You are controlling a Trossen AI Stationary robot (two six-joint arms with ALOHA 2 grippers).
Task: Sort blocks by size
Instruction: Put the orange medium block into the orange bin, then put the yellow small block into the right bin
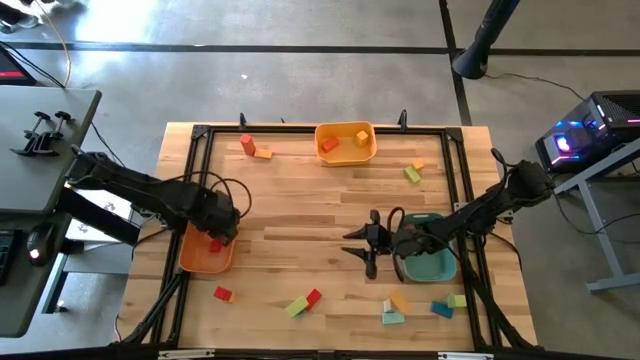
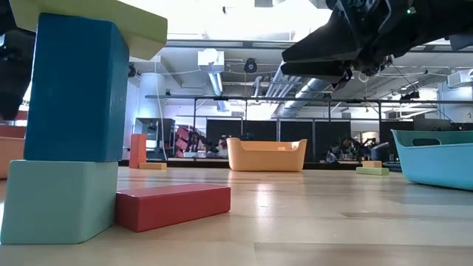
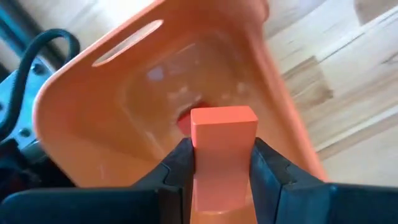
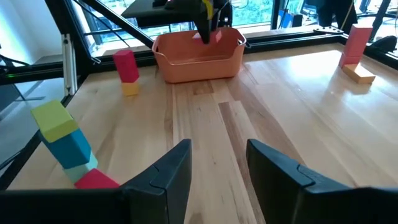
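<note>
Left tool (image 3: 221, 165) grips a red block (image 3: 222, 149) above the orange tray (image 3: 112, 112).

Bright, even overhead light; ceiling glare washes out the low view's top, and the bench (image 2: 310, 214) shines softly.

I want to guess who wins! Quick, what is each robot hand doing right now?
Left gripper: shut on the small red wooden block, above the orange plastic tray.
Right gripper: open, holding nothing, over the wooden table.
</note>
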